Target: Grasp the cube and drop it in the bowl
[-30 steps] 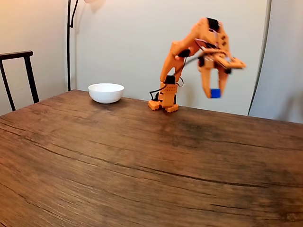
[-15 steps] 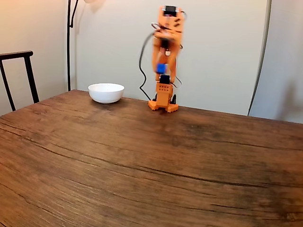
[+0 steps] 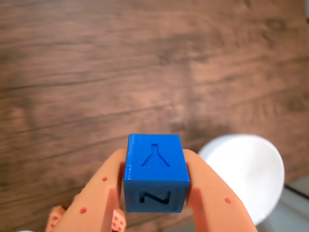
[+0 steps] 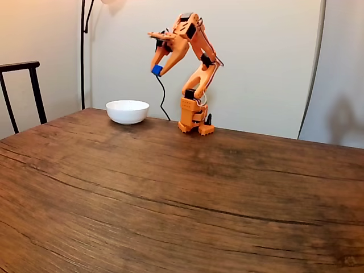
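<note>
In the fixed view, left to right: chair [image 4: 23, 91], then bowl [image 4: 127, 111] on the surface [image 4: 170, 193], then your gripper [image 4: 157, 69] raised above and just right of the bowl. Jaws are clamped on the cube [image 4: 157, 70]. Wrist view: cube [image 3: 155, 173] pinched between both fingers [image 3: 212, 198], bowl [image 3: 244, 169] lower right.

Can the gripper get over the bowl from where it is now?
Probably yes. The gripper, shut on the cube, hangs in the air just right of the bowl in the fixed view, with nothing between them; the wrist view shows the bowl close beside the cube.
</note>
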Robot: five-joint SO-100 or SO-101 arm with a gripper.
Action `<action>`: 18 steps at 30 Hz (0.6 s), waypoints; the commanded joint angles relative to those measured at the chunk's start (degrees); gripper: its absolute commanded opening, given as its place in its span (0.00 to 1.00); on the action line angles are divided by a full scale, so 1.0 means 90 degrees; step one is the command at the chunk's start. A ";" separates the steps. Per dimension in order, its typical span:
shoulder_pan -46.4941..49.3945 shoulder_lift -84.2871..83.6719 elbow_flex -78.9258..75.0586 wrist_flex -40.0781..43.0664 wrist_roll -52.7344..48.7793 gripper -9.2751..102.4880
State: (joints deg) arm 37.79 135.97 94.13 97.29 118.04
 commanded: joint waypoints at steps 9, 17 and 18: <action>0.2813 0.0137 0.0029 0.0137 0.1201 0.16; 0.4229 -0.0127 0.0234 -0.0566 0.2119 0.16; 0.4336 -0.0225 0.0332 -0.0693 0.2197 0.16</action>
State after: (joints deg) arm 73.83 135.35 96.42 93.60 135.97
